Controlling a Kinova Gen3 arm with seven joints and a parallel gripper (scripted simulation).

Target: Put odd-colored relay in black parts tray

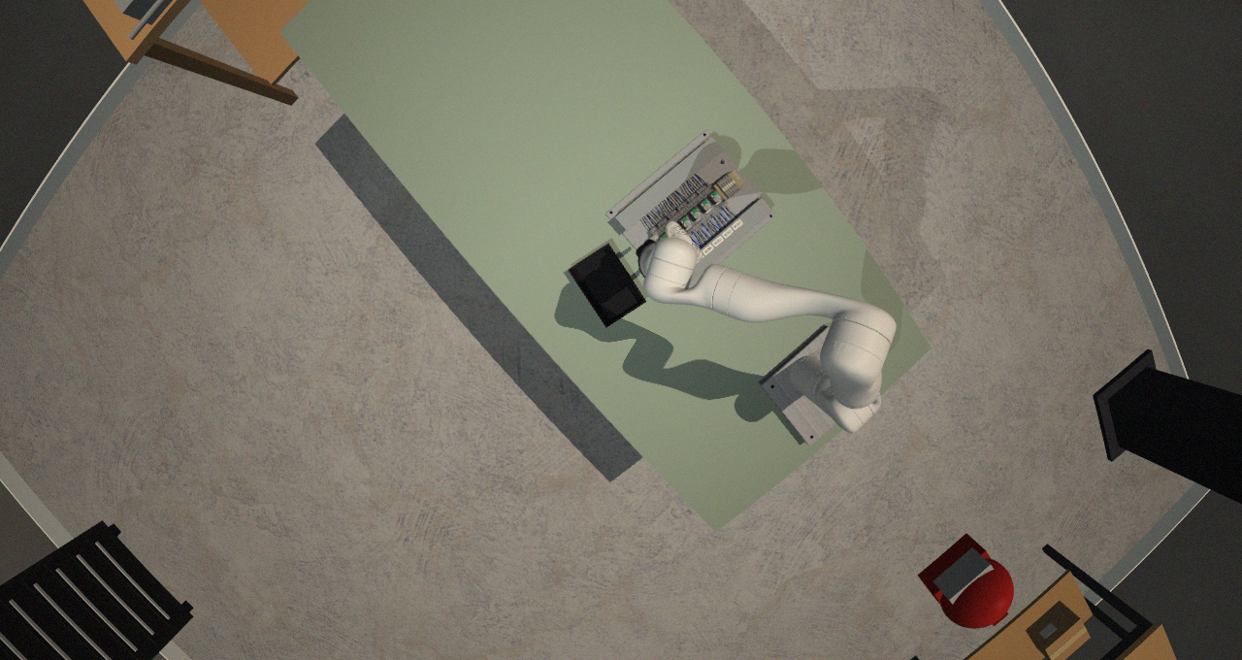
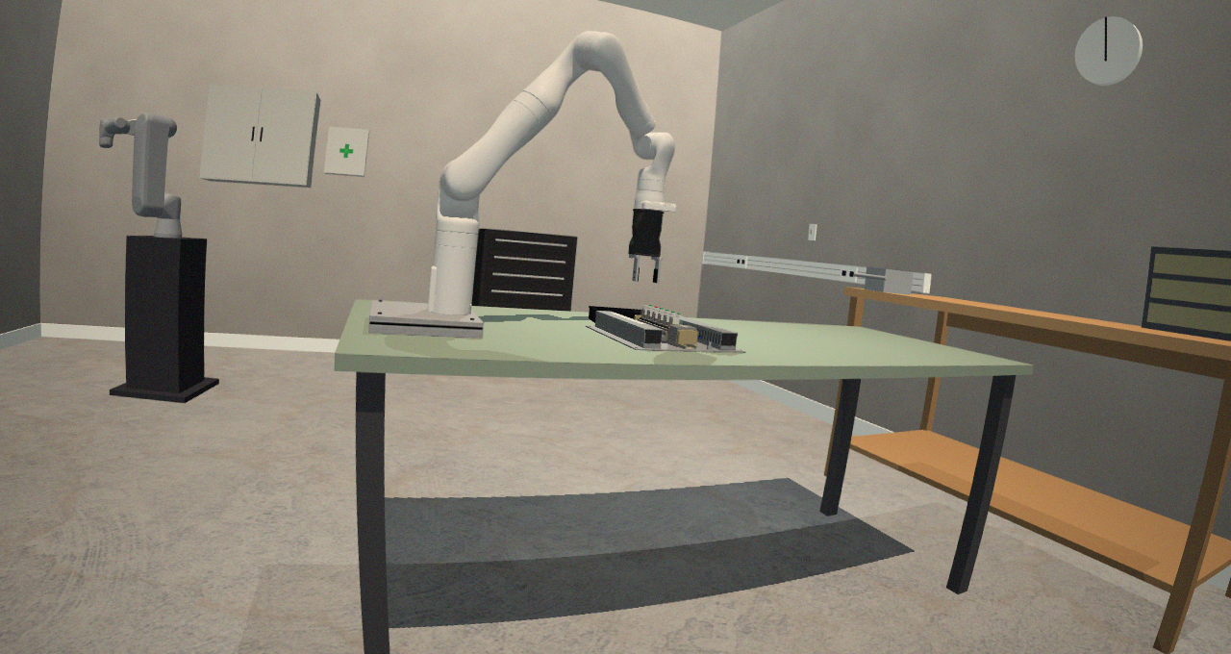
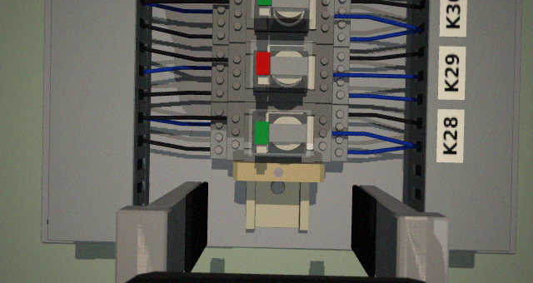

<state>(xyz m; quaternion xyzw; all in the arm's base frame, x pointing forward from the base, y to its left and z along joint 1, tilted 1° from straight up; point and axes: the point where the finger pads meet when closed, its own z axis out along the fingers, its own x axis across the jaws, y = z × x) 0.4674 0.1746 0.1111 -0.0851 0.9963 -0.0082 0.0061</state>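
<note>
The grey relay panel [image 1: 646,191] [image 2: 727,349] [image 3: 83,108] lies flat on the green table [image 1: 486,91] [image 2: 533,353]. In the wrist view the relay with the red button [image 3: 283,68], labelled K29, sits between two relays with green buttons, K28 [image 3: 283,132] and K30 [image 3: 283,2]. My gripper [image 3: 279,215] [image 2: 643,273] is open and empty. It hangs well above the panel's near end, over the beige end clamp [image 3: 278,172], short of the red-button relay. The black parts tray [image 1: 604,282] stands beside the panel's end; the arm hides the gripper in the overhead view.
Blue and black wires [image 3: 179,68] run from the relays to slotted ducts on both sides. The arm's base plate [image 1: 795,395] [image 2: 426,318] is bolted at the table's end. A wooden bench [image 2: 1033,323] stands to the right of the table.
</note>
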